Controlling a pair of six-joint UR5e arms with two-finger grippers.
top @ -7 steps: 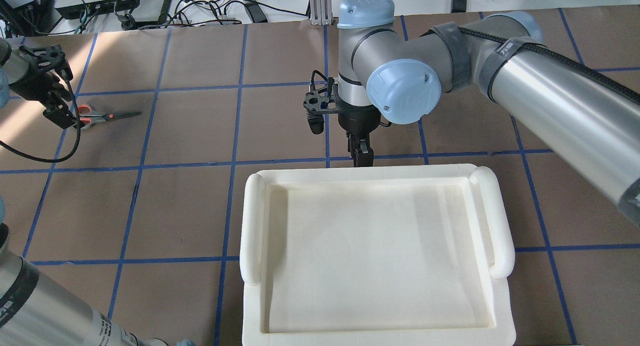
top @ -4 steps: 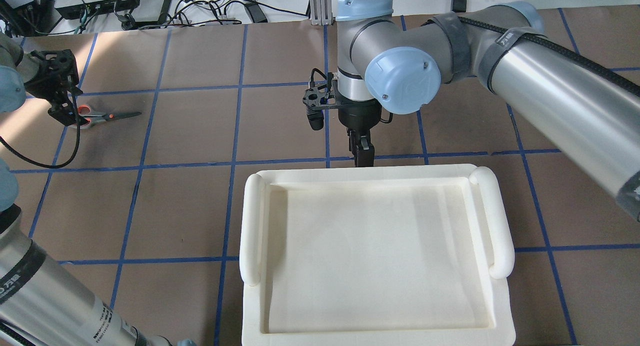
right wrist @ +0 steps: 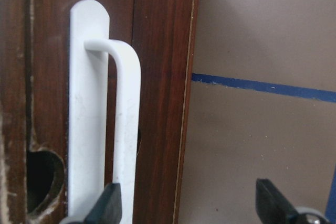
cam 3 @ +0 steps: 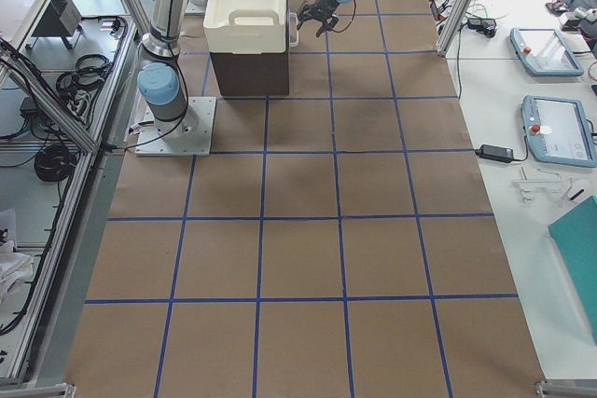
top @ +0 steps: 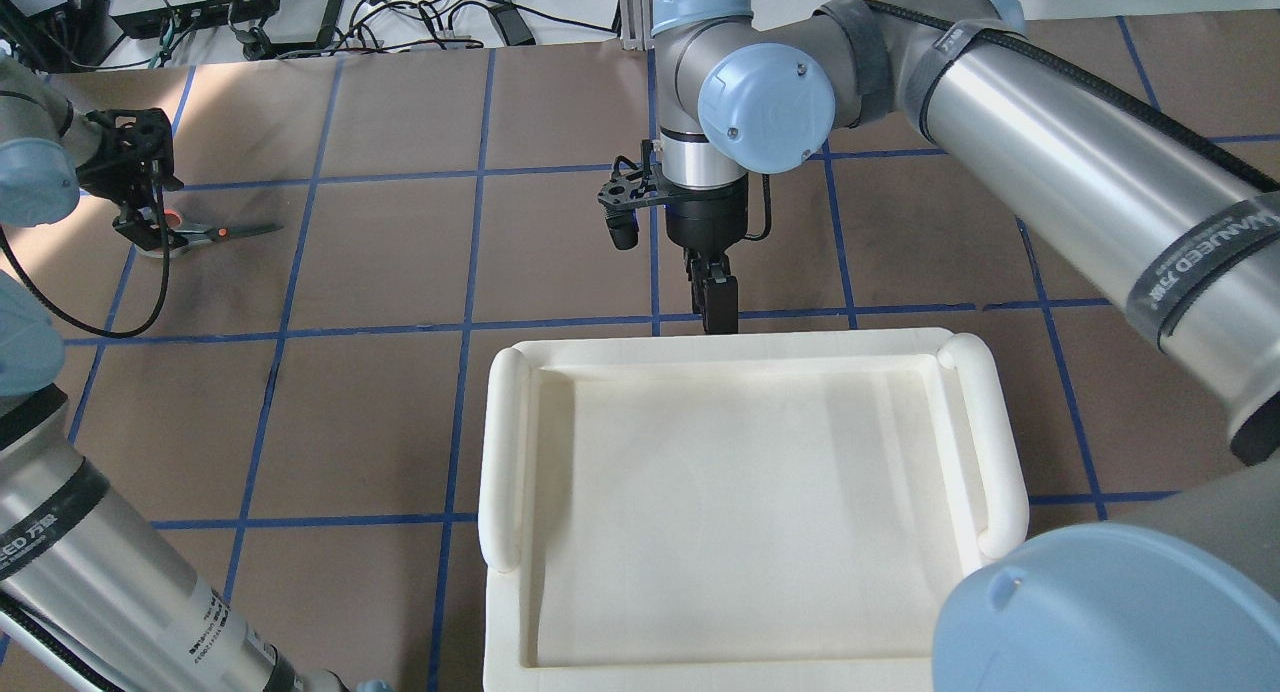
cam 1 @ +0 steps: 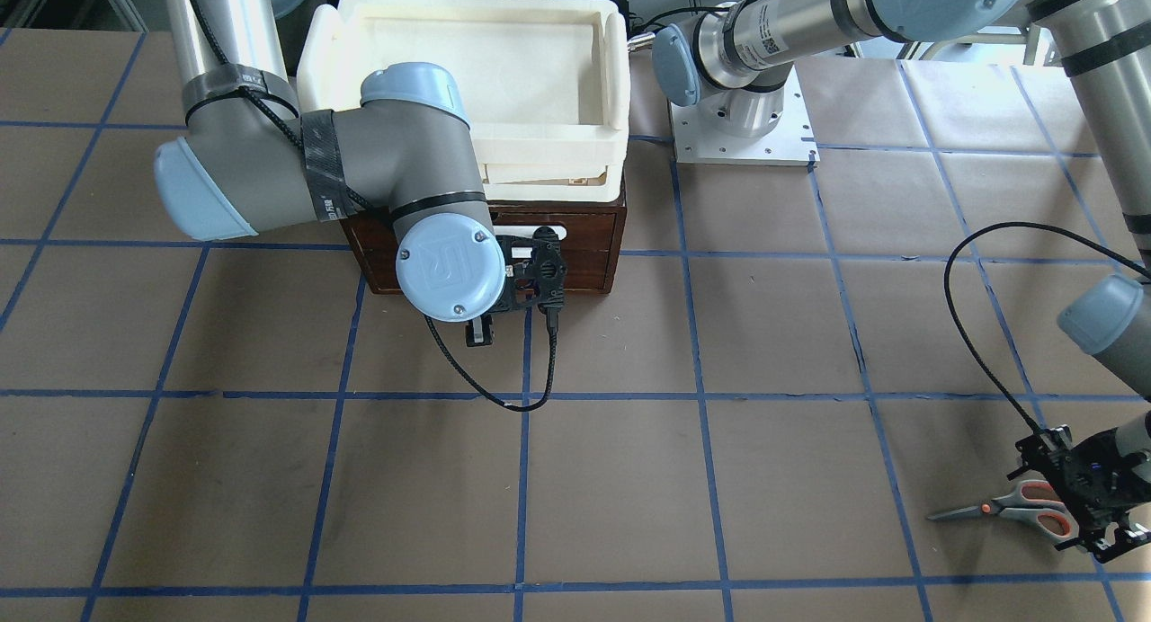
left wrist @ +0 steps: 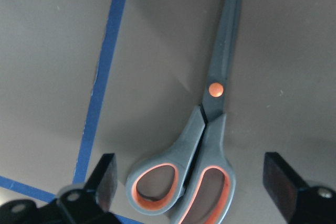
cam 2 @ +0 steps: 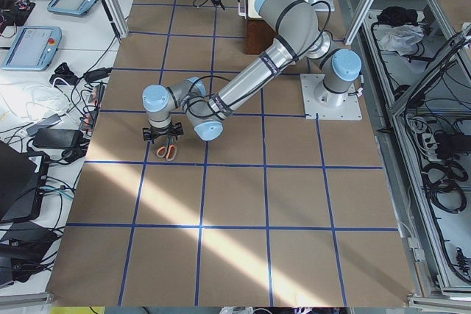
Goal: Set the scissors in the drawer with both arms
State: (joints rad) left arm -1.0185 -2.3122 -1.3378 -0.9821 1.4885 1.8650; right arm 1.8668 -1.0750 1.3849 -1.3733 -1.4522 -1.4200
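One UR logo on R-arm cap

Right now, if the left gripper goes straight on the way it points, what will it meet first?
Probably the scissors: their handle loops lie between the open fingers of the left gripper, flat on the table. How far above them it is, I cannot tell.

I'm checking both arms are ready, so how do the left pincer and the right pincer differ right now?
The left pincer hangs over the scissors, which lie flat on the table; the right pincer sits in front of the drawer, at its white bar handle. The left pincer's fingers flank the scissors' handle loops, whereas the right pincer does not clearly have the handle between its fingers. Both are open and grip nothing.
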